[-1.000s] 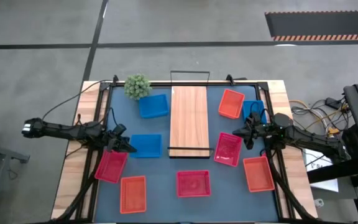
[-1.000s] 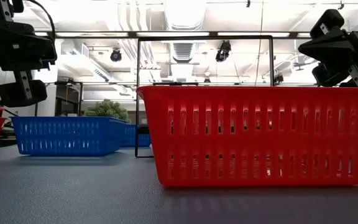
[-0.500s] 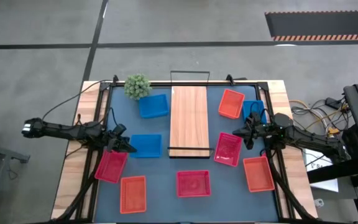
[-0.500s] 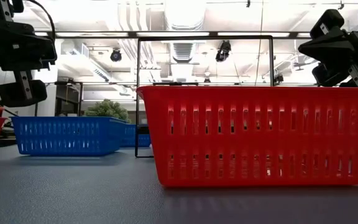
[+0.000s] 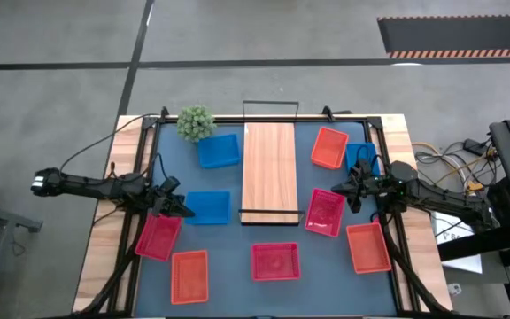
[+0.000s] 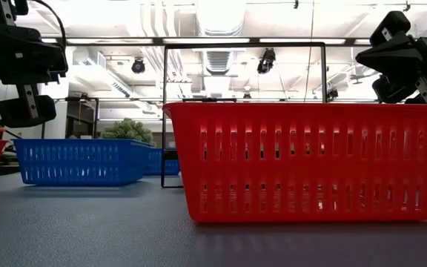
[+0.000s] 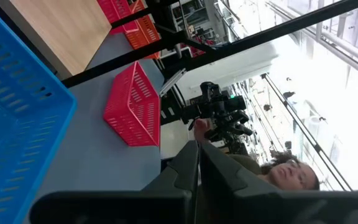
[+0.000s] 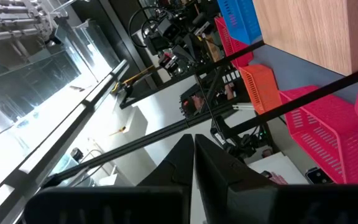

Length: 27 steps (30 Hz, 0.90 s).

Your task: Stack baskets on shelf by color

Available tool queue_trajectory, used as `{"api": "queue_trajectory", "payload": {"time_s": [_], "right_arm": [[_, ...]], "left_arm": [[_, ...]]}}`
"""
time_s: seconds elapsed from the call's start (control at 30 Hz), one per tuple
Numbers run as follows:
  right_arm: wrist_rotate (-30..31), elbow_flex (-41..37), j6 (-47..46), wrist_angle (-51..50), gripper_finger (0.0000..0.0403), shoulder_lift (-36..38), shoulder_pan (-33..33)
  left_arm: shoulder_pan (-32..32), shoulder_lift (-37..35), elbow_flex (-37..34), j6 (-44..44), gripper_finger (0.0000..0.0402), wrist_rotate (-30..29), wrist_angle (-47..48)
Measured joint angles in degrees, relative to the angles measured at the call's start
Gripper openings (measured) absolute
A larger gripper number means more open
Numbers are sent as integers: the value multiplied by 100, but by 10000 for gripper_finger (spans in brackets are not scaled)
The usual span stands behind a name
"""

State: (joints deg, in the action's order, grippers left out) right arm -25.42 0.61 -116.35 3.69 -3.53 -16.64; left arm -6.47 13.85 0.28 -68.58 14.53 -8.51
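Observation:
The shelf (image 5: 269, 168), a light-wood plank with black wire rails at its ends, lies mid-table on the dark-blue mat. Baskets rest flat on the mat around it: blue ones (image 5: 218, 150) (image 5: 207, 207) (image 5: 361, 157), pink or red ones (image 5: 158, 237) (image 5: 275, 261) (image 5: 325, 213), orange ones (image 5: 189, 276) (image 5: 329, 147) (image 5: 367, 247). My left gripper (image 5: 189, 213) is shut and level above the left edge of a blue basket (image 7: 17, 124). My right gripper (image 5: 335, 188) is shut and level, its tips above the far right corner of the pink basket. Neither holds anything.
A fuzzy green plant ball (image 5: 196, 123) sits at the mat's far left corner. A red basket (image 6: 310, 159) fills the low view close to the near edge. The room beyond the table shows racks, and a person (image 7: 284, 171) appears in the left wrist view.

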Motion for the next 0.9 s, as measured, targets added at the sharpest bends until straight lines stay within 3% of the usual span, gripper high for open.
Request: {"api": "queue_trajectory", "payload": {"time_s": [0.43, 0.67, 0.9], "right_arm": [[-9, -1, -201, 238, 9, 0, 0], [9, -1, -2638, 1700, 9, 0, 15], [367, -1, -3200, 1785, 9, -39, 87]], "left_arm": [[1, -7, 1, -1, 0, -10, -276], [1, 21, -1, -3, 0, -17, -1693], [1, 161, -1, -2, 0, -15, -2859]]}}
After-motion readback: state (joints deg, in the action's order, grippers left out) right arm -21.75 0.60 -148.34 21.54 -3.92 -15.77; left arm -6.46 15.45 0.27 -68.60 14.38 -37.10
